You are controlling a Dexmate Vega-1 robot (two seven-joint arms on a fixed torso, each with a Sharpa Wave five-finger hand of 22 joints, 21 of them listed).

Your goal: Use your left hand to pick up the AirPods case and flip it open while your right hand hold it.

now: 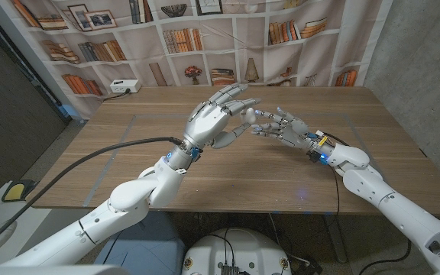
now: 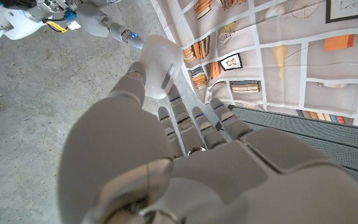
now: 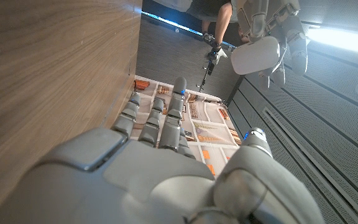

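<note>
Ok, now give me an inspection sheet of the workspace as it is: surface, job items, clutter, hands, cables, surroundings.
Surface: wooden table, bare wood under both hands.
Job's things: AirPods case, white, lifted off the table; lid looks closed.
Clutter: white power strip at the table's far left corner.
Hands: left hand raised, its fingers holding the case; right hand beside it, fingers spread, not on the case.
Cables: black cable running along the left arm; thin wires at the right wrist.
Surroundings: bookshelf-print backdrop behind the table; grey floor.
</note>
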